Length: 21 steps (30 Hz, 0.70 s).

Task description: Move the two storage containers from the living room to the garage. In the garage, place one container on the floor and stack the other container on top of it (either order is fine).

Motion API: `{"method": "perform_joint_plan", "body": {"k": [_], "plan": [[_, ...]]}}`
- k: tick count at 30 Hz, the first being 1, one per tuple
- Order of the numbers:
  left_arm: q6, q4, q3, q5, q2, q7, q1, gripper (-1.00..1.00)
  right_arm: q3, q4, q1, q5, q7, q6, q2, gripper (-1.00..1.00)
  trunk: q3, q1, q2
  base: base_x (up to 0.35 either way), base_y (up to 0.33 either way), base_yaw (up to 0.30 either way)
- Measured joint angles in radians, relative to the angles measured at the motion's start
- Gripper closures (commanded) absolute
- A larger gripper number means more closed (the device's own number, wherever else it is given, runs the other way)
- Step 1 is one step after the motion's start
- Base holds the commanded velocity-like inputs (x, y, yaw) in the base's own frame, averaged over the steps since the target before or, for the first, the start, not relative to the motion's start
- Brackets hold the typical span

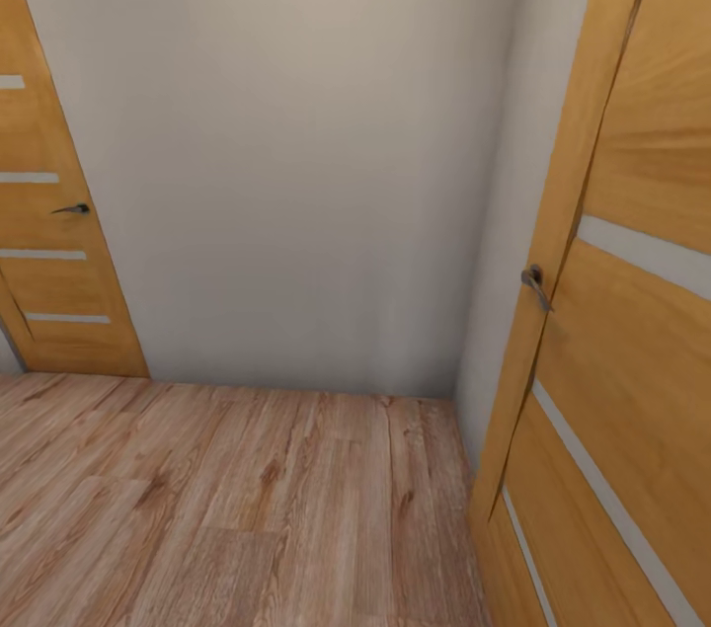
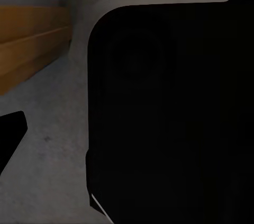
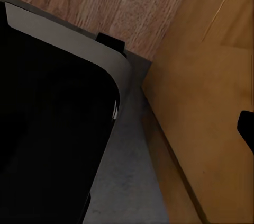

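Observation:
The two storage containers are out of view. In the head view I face a plain grey-white wall [image 1: 316, 163] above light wood plank flooring [image 1: 227, 509]. One dark fingertip [image 2: 11, 134] of my left gripper shows in the left wrist view, over grey mottled floor [image 2: 53, 144] beside my black base [image 2: 169, 113]. A dark fingertip [image 3: 246, 126] of my right gripper shows in the right wrist view, in front of an orange wooden door [image 3: 211, 102]. Nothing lies between the fingers of either gripper.
An orange wooden door [image 1: 632, 331] with a metal handle [image 1: 534, 283] stands close on my right. A second such door [image 1: 49, 242] stands at the far left. The wall ahead and the right door's wall meet in a corner ahead. Wood planks [image 3: 106, 1] border the grey strip [image 3: 127, 171] by my base.

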<state>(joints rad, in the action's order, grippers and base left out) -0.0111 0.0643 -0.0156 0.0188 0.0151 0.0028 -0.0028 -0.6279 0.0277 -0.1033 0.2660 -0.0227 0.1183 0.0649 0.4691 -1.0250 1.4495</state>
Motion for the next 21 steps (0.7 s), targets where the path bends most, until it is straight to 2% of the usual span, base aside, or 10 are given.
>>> {"method": "perform_joint_plan", "body": {"k": [21], "plan": [[0.000,0.000,0.000,-0.001,-0.001,0.000,0.000,-1.00,0.000,0.000,0.000,0.000,0.000,0.000,0.000,-1.00,0.000,0.000,0.000,0.010,0.000,0.000]]}}
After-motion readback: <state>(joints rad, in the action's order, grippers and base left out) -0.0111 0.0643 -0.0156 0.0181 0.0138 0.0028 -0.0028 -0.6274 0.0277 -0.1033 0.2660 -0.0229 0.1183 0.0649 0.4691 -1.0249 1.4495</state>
